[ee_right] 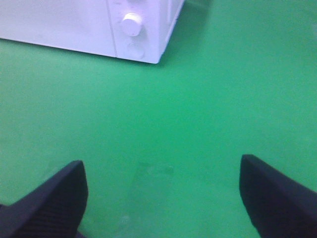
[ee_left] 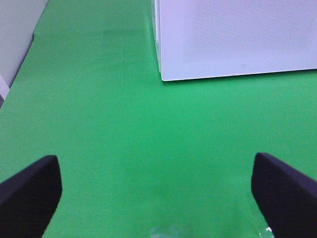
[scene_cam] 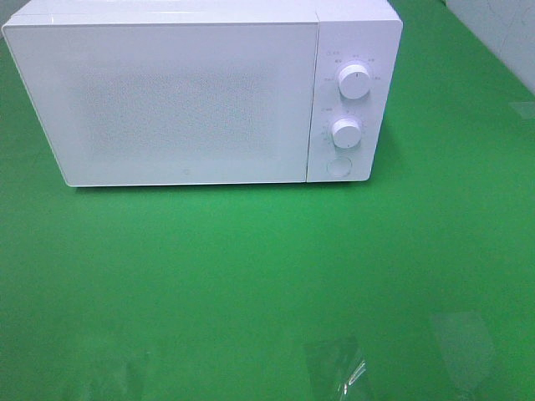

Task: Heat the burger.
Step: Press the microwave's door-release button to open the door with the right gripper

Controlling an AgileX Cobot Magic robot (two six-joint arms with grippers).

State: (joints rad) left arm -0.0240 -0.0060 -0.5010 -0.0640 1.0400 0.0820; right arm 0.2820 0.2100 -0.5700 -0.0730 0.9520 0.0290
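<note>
Two grippers stand wide open and empty: the left gripper [ee_left: 156,171] and the right gripper [ee_right: 161,168] each hang over the bare green table [scene_cam: 251,276], in front of the white microwave [scene_cam: 201,96], touching nothing. No burger shows in any view, so its place cannot be told. The microwave door [scene_cam: 125,125] is shut and its speckled panel lets nothing through, so the burger may sit inside or lie beyond the frames. Judged from the task alone, a burger should be light, soft and stacked in loose layers that slide. A gentle hold across the sides, low enough to catch the bottom bun, seems safest, since a hard squeeze would crush it. Neither arm appears in the high view. Pale glossy patches [scene_cam: 338,368] near the table's front edge look like clear film or tape, too faint to name. The markings around the upper knob [scene_cam: 354,82] and the lower knob [scene_cam: 345,131] are unreadable
</note>
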